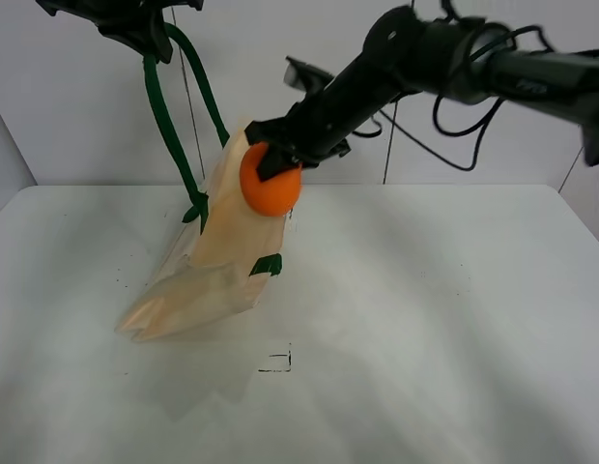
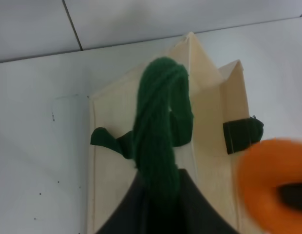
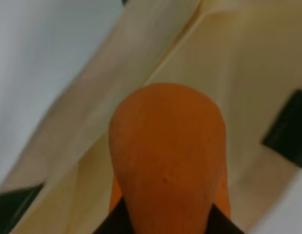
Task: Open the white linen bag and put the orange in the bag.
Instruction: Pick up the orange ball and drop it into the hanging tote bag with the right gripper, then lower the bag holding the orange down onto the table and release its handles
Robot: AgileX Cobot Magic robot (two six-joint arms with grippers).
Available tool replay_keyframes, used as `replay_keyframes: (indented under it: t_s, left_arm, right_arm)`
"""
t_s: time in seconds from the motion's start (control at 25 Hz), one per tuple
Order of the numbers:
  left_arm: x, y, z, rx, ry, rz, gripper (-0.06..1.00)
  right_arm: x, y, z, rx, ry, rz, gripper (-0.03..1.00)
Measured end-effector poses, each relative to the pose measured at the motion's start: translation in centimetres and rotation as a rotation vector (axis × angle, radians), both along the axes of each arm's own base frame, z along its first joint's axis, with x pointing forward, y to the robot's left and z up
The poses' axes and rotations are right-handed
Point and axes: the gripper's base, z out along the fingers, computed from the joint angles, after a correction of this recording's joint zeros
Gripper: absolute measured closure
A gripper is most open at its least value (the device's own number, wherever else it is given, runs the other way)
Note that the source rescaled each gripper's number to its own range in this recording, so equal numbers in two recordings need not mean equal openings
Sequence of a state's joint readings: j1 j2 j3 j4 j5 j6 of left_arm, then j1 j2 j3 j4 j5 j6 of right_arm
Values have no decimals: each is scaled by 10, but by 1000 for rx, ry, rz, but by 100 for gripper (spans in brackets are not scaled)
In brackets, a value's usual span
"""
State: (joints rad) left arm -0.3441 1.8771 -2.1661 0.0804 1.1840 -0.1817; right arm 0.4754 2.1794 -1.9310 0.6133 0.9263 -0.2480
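Observation:
The white linen bag (image 1: 217, 256) hangs tilted above the table, its lower end resting on the tabletop. My left gripper (image 1: 150, 39) is shut on one dark green handle (image 1: 169, 126) and holds the bag up at the top left; the handle also shows in the left wrist view (image 2: 158, 126). My right gripper (image 1: 275, 159) is shut on the orange (image 1: 271, 186) and holds it against the bag's upper edge. In the right wrist view the orange (image 3: 168, 161) fills the middle with the bag's cloth (image 3: 248, 73) behind it. The orange shows blurred in the left wrist view (image 2: 273, 185).
The white table (image 1: 425, 290) extends to the right and front of the bag. A small black square mark (image 1: 278, 360) lies on the table in front of the bag. Black cables (image 1: 454, 116) hang behind my right arm against the wall.

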Motion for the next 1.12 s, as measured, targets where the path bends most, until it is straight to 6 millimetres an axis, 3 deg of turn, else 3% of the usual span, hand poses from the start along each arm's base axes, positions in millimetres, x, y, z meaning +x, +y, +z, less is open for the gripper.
replay_keyframes:
  t_s: [0.2,0.44,0.52,0.64,0.72,0.88,1.12]
  left_arm:
    - [0,-1,0,-8,3,-3,94]
    - [0,-1,0,-8,3,-3,94]
    - [0,-1,0,-8,3,-3,94]
    - [0,-1,0,-8,3,-3,94]
    - [0,-1,0,-8,3,-3,94]
    - [0,-1,0,-11,4,-5,94]
    - [0,-1,0,-11,5,-5,94]
  right_arm:
    - [2,28,-42,-8,2,2,96]
    - [1,40,-53,5,-9,-5,96]
    - [1,40,-53,5,-9,-5,80]
    - [1,40,-53,-3,-12,-1,21]
    - [1,39,-52,-13,-21,4,6]
    - [-1,35,-48,-98,3,28,-3]
    - [6,8,-17,-334,50,-35,-3]
